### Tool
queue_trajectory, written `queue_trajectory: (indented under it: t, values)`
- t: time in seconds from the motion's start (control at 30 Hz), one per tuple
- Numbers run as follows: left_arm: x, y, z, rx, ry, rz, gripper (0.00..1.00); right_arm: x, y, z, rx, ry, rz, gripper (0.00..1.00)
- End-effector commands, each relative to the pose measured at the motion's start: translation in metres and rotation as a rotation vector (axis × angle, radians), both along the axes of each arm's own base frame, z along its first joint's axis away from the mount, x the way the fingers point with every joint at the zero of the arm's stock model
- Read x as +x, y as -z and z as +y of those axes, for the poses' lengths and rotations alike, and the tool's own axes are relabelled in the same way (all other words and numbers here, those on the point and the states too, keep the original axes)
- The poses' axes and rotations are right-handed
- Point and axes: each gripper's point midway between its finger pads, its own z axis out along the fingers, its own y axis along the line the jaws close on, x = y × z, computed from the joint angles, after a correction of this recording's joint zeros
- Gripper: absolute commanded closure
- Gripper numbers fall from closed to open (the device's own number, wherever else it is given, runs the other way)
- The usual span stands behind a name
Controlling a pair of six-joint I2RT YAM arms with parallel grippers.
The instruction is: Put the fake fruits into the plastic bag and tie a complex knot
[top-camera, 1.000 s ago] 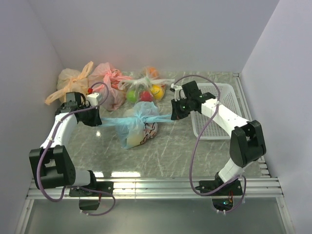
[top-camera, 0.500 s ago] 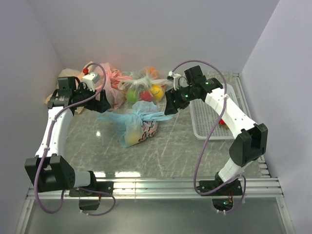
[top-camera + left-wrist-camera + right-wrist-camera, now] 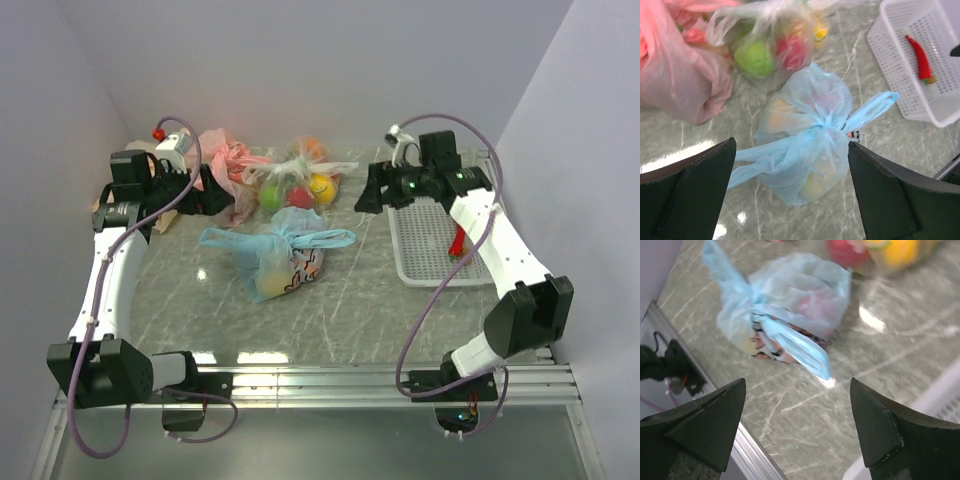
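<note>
While the crinkly light blue plastic bag (image 3: 283, 255) lies knotted on the grey marbled table (image 3: 350, 300) — toy fruits (image 3: 812, 189) inside — left gripper (image 3: 791, 144) and right gripper (image 3: 797, 381) hang clear, fingers wide, empty.

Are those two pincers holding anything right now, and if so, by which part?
Nothing is held. The left pincer and right pincer both stand open, apart from the tied blue bag.
</note>
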Motion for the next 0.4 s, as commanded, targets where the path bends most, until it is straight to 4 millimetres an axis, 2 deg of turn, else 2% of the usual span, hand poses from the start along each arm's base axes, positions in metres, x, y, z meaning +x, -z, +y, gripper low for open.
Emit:
queue_trajectory:
  t: [0.0, 0.07, 0.1, 0.2, 0.23, 0.37]
  values:
    - [0.001, 0.024, 0.009, 0.038, -0.074, 0.071, 0.01, -0.007, 0.009, -0.018, 0.019, 0.107, -0.011, 0.08]
    - [0.0, 0.037, 0.012, 0.062, -0.103, 0.101, 0.01, -0.011, 0.021, -0.026, -0.012, 0.136, -0.016, 0.08]
    - [-0.005, 0.048, 0.006, 0.074, -0.089, 0.121, 0.01, -0.018, 0.027, -0.031, -0.016, 0.15, -0.018, 0.08]
    - [-0.012, 0.062, -0.005, 0.133, -0.084, 0.134, 0.0, -0.029, 0.028, -0.035, 0.002, 0.166, -0.038, 0.05]
    - [-0.013, 0.063, -0.007, 0.144, -0.082, 0.131, 0.01, -0.034, 0.036, -0.035, 0.004, 0.164, -0.021, 0.04]
    - [-0.011, 0.061, -0.011, 0.157, -0.081, 0.117, 0.0, -0.042, 0.034, -0.036, 0.01, 0.158, -0.03, 0.03]
